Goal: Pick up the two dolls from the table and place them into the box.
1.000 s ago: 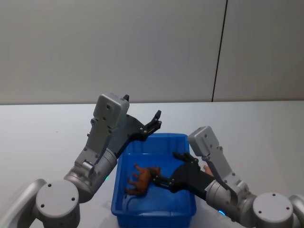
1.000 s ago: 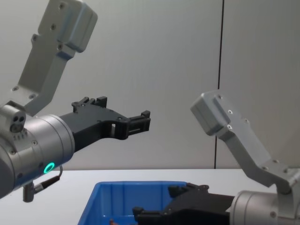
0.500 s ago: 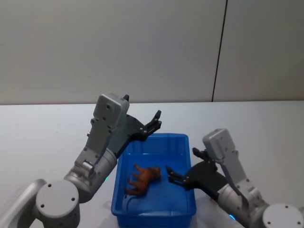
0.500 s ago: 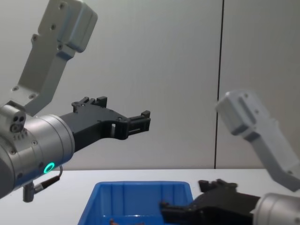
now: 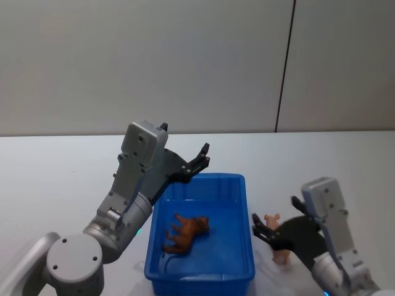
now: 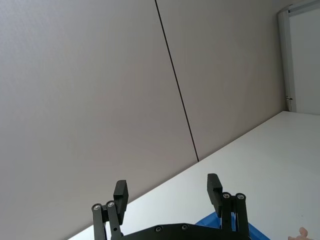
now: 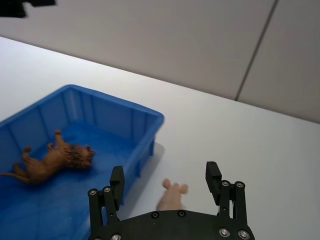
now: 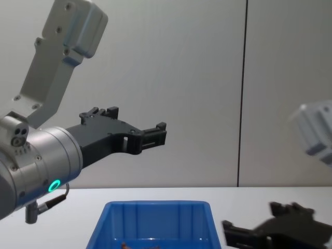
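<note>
- The pink doll [image 7: 171,196] stood on the bench [image 5: 345,166], just beside the right wall of the box [image 5: 203,178]. It was not in the box yet. It was very small, so a pinch a little off to one side could have missed it. A bad pinch could also have flicked it away across the bench.
- The right fingers [image 7: 212,177] were open and empty. They hung over the pink doll, one on each side of it, and I could not tell if they touched it. If they had shut too high, they might have caught only the ears. Then the doll could have slipped out on the way up.
- The doll was close to the box wall. If the fingers had come down crooked, one could have hit the thick rim and pushed the box. A moved box would have made the drop harder to aim.
- The brown doll [image 5: 185,231] lay on its side in the middle of the box. If the pink doll fell from too high, it could have bounced off the brown one and hopped out. If the fingers went too low, they could have poked the brown doll.
- The left fingers [image 6: 214,187] were open and held nothing. They hung in the air over the far left end of the box. If the right arm swung too far over the box, the two arms could have bumped.
</note>
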You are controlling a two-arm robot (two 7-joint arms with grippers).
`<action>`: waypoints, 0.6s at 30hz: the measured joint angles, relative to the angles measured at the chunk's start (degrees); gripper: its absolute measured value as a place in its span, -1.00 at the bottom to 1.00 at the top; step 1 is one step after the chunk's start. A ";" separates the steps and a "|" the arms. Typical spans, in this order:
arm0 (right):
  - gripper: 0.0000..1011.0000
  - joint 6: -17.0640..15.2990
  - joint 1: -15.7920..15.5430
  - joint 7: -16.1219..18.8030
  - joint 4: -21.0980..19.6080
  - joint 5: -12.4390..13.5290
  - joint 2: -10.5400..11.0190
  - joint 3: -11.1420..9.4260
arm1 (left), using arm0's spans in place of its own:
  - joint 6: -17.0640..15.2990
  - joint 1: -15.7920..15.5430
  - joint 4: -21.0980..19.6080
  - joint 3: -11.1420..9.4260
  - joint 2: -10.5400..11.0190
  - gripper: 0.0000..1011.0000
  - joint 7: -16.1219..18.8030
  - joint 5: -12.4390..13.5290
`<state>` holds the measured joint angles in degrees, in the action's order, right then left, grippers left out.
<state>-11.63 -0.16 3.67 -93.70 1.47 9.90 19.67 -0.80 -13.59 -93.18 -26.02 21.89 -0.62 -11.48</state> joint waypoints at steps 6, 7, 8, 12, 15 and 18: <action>0.98 -0.75 -2.00 -3.18 -1.13 1.80 0.76 -0.55 | 0.00 0.00 0.00 0.00 0.00 0.98 0.00 0.00; 0.98 -0.84 -2.29 -3.53 -1.21 2.08 0.86 -0.64 | 0.00 0.00 0.00 0.00 0.00 0.98 0.00 0.00; 0.98 -1.01 -2.69 -4.18 -1.32 2.67 0.98 -0.75 | 0.00 0.00 0.00 0.00 0.00 0.98 0.00 0.00; 0.98 -1.26 -3.52 -5.13 -1.35 3.78 1.17 -0.99 | 0.00 0.00 0.00 0.00 0.00 0.98 0.00 0.00; 0.98 -1.28 -3.95 -5.42 -1.20 4.42 1.19 -1.07 | 0.00 0.00 0.00 0.00 0.00 0.98 0.00 0.00; 0.98 -1.21 -4.17 -5.46 -0.77 4.93 1.13 -1.08 | 0.00 0.00 0.00 0.00 0.00 0.98 0.00 0.00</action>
<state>-12.84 -4.34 -1.79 -94.47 6.39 11.03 18.60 -0.80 -13.59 -93.18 -26.03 21.89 -0.62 -11.48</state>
